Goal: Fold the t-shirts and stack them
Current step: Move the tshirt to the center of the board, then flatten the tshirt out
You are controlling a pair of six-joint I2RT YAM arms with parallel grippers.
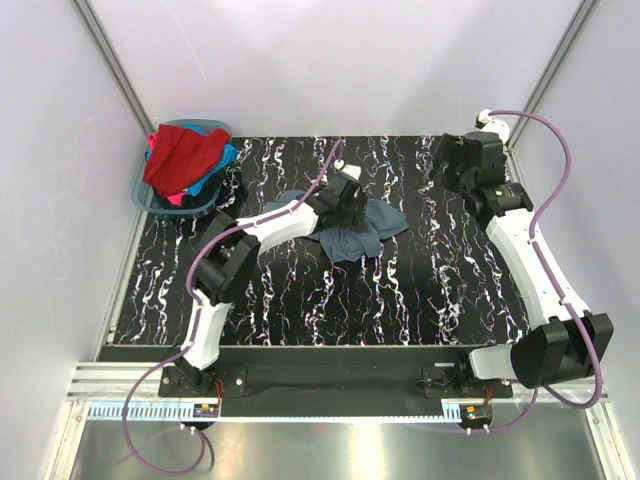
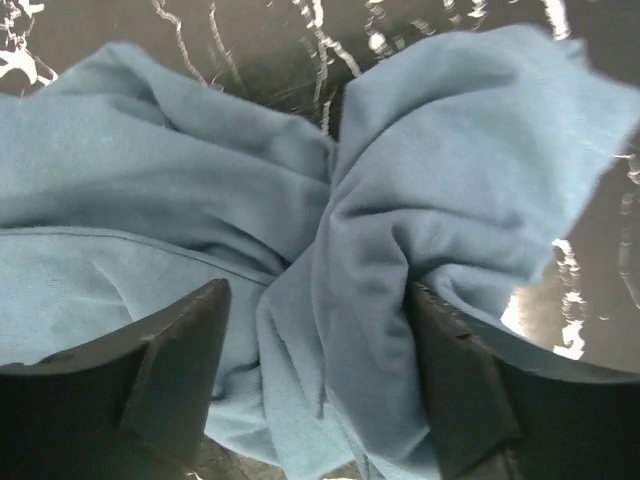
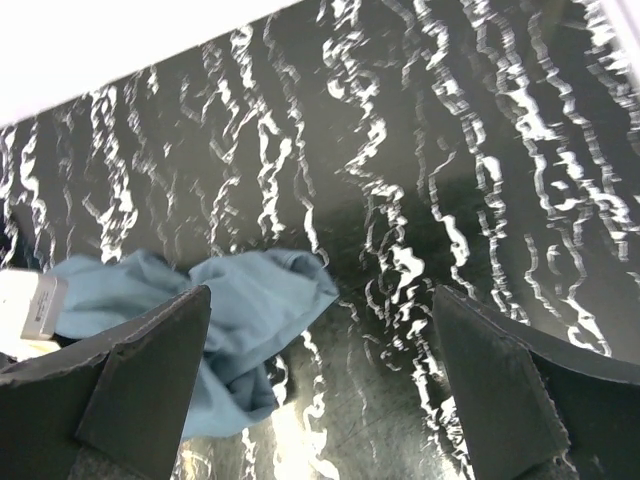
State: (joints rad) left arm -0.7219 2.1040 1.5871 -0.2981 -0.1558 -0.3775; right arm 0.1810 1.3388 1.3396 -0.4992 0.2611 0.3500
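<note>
A slate grey-blue t-shirt lies crumpled on the black marbled table near its middle. My left gripper is down on the shirt. In the left wrist view the shirt bunches into folds between the two dark fingers, which stand wide apart; that gripper is open. My right gripper is open and empty above the back right of the table. In the right wrist view the shirt's edge lies to its left. Red, bright blue and pink t-shirts are piled in the basket.
A teal-blue plastic basket stands at the back left corner of the table, against the white wall. White walls close in the back and both sides. The left arm's white link shows at the left edge of the right wrist view.
</note>
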